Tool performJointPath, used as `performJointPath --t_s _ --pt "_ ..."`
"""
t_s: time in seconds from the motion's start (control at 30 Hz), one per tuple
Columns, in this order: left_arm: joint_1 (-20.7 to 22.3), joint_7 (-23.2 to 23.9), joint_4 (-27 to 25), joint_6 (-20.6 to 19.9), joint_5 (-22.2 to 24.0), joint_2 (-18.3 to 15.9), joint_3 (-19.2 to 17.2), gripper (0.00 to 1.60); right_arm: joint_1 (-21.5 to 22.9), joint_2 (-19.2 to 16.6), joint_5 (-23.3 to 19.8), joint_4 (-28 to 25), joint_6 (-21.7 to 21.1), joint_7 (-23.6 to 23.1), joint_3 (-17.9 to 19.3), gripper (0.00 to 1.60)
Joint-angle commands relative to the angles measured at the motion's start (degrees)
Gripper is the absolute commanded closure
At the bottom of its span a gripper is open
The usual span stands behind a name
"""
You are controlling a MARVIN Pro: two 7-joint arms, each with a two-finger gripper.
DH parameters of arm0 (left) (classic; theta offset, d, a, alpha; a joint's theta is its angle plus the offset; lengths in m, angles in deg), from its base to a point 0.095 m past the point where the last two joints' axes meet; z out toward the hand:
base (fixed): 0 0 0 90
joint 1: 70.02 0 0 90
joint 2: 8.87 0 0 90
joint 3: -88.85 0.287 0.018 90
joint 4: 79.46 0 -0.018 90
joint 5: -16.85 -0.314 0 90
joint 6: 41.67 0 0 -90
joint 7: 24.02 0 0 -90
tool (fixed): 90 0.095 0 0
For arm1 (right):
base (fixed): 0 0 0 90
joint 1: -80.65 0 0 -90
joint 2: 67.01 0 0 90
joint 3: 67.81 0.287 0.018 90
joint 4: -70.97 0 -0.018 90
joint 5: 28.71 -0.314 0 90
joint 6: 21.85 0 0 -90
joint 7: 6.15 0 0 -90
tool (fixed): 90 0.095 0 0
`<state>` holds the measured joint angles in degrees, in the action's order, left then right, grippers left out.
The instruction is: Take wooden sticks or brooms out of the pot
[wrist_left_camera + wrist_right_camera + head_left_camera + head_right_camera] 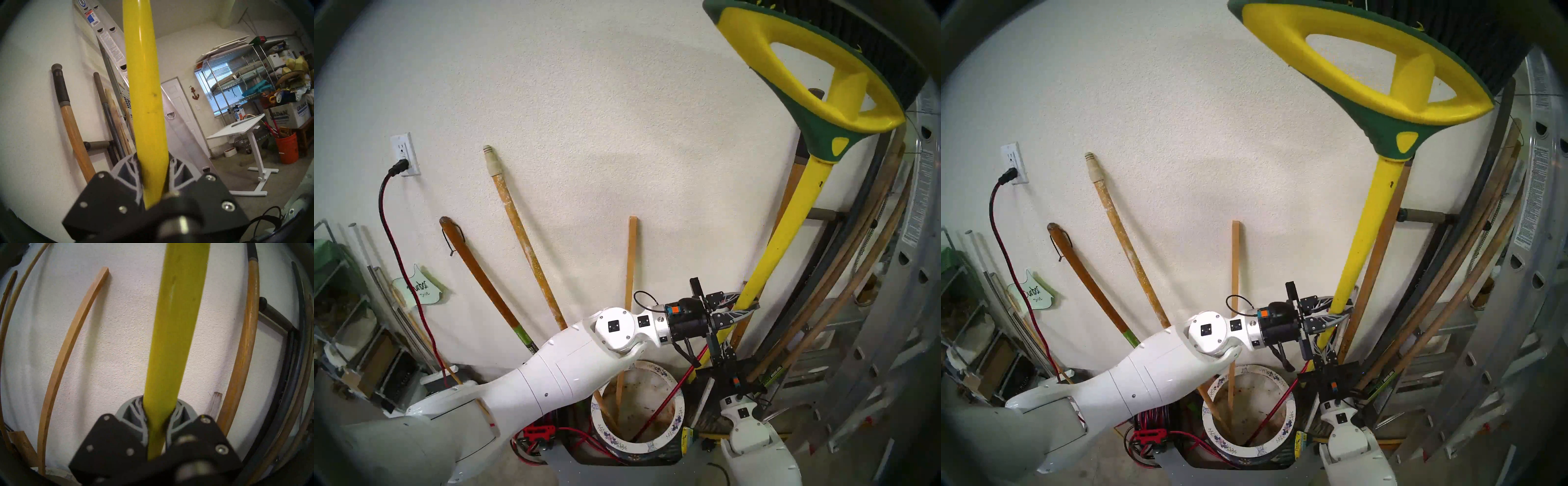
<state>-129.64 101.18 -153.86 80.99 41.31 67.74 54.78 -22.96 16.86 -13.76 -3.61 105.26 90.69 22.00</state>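
Head pair looks down; wrist views hug broom [144, 101].

- Broom [778, 234]: yellow handle, yellow-and-green head with black bristles uppermost; tilted, its handle pinched between both pairs of jaws.
- Pole [524, 237] and slat [631, 264]: standing in the pot [678, 400], left of the jaws.
- Pot: flower-painted white rim, below the jaws.

The light is soft and even; the sticks throw faint shadows on the wall [585, 101]. Daylight glares through a window [219, 95]. Edges curve darkly; close parts look blurred.
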Motion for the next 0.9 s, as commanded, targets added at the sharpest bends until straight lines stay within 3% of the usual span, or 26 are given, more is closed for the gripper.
performJointPath --t_s 0.0,0.5,0.57,0.63,0.87 --pt "1.4 -0.4 -0.3 -0.9 0.9 2.1 -0.5 1.60 2.6 1.0 0.4 -3.4 -1.3 -1.2 -1.9 1.60" --pt "5.0 -1.8 -0.3 -5.7 0.8 3.6 -2.3 1.60 2.3 2.2 -1.4 -8.9 -13.5 -5.2 -4.4 1.60" --pt "5.9 -2.1 0.4 -6.7 0.4 4.0 -2.4 1.60 -5.2 0.0 -2.7 -11.4 -12.0 -5.6 -2.8 1.60" --pt "6.1 -2.6 0.9 -7.1 0.5 4.1 -2.7 1.60 -5.1 -0.8 -2.9 -7.6 -11.8 -5.0 -1.8 1.60" --pt "7.2 -3.7 4.0 -9.4 0.6 6.1 -3.0 1.60 -7.2 -2.2 -3.8 -5.3 -11.3 -6.1 -1.4 1.60"
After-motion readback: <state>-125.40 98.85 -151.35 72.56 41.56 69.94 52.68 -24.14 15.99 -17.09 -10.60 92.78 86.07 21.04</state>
